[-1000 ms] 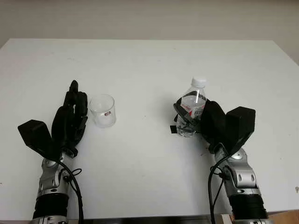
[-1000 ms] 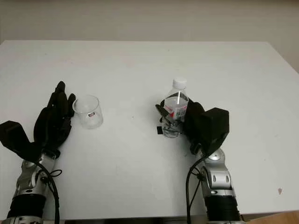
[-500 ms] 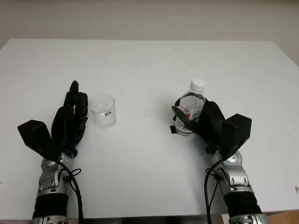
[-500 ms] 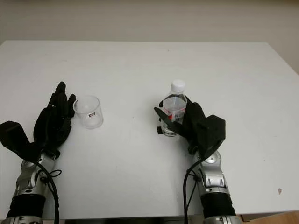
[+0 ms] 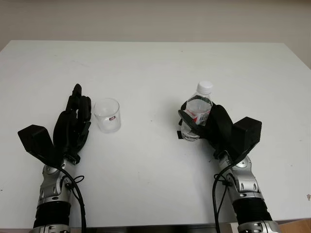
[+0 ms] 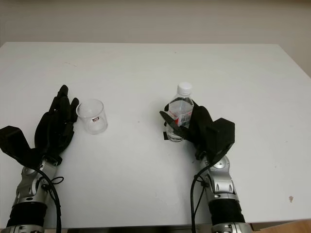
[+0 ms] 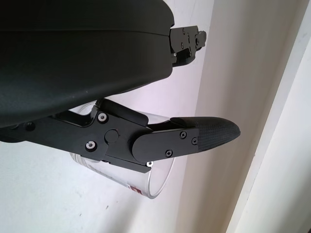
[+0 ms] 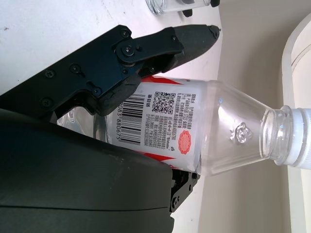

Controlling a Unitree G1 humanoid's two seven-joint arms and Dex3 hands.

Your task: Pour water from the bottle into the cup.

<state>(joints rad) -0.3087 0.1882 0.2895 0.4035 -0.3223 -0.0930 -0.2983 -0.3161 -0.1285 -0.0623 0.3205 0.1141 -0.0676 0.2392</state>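
On the table [image 5: 155,68], the cup [image 5: 107,115] stands left, just beside the left hand [image 5: 73,125]; the bottle [image 5: 197,112] stands right, within the right hand [image 5: 214,127].

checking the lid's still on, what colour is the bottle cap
White; the bottle cap shows best in the left eye view.

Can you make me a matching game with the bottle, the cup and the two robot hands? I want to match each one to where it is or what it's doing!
Things:
1. bottle
2. cup
3. left hand
4. right hand

Clues:
A. open, just beside the cup
B. has a white cap on top
C. wrapped around the bottle
D. clear, standing alone on the table

Pairs: 1-B, 2-D, 3-A, 4-C
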